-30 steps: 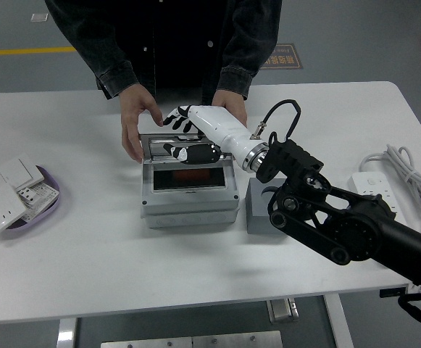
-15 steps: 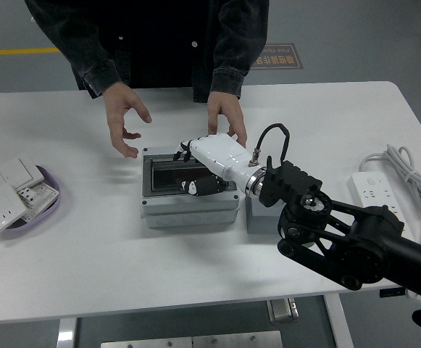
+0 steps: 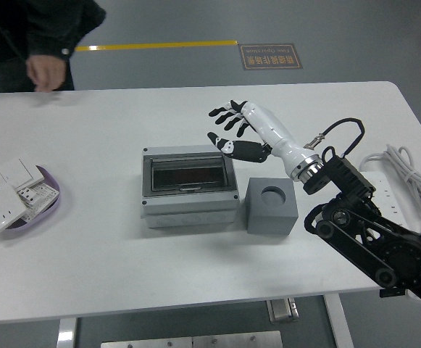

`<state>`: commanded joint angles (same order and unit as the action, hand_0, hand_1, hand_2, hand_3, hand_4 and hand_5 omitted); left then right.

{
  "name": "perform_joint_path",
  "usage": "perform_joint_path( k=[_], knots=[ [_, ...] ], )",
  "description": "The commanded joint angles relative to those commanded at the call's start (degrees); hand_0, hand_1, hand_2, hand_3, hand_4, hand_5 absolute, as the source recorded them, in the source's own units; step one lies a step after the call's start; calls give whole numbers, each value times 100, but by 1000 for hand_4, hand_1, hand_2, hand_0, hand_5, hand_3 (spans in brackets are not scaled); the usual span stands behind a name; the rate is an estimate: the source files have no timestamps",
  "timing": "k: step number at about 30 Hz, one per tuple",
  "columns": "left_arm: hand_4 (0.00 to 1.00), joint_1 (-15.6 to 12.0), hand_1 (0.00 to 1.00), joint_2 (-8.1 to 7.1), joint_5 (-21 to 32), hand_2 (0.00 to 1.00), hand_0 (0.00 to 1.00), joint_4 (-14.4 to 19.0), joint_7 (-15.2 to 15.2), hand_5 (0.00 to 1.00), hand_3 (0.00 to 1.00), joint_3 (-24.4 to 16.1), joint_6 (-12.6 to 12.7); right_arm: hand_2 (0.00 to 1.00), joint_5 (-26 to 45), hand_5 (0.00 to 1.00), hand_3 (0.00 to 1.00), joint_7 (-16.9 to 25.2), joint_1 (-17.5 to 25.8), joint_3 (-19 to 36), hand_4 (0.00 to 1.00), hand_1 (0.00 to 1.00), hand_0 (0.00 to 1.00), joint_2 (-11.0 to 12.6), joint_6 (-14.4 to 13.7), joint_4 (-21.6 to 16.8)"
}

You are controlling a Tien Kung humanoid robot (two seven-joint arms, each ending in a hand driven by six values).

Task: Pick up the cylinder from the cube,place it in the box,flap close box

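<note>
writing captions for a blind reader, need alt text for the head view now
The robot's right hand hovers open above the table behind a closed grey box and a grey cube with an empty round socket. A person stands at the far left corner.

White hand [image 3: 248,130], blk fingertips, blk arm [image 3: 373,232]

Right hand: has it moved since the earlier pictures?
Yes. The right hand, fingers spread and empty, has lifted off the grey box and now hovers beyond its far right corner.
</note>
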<state>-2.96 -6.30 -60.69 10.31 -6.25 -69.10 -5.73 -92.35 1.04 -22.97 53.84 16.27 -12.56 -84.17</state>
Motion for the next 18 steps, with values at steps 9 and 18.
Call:
perform_joint_path(
  k=[9,18],
  knots=[
    [716,-50,663,53,47,576,638,0,-14,289,639,32,3,608,1661,393,668,963,1256,1823,662,532,467,-295,400,344],
    [717,-65,663,23,-33,575,637,0,-81,292,637,-25,9,642,2423,472,666,1212,1811,2764,722,631,589,-548,487,518]
  ],
)
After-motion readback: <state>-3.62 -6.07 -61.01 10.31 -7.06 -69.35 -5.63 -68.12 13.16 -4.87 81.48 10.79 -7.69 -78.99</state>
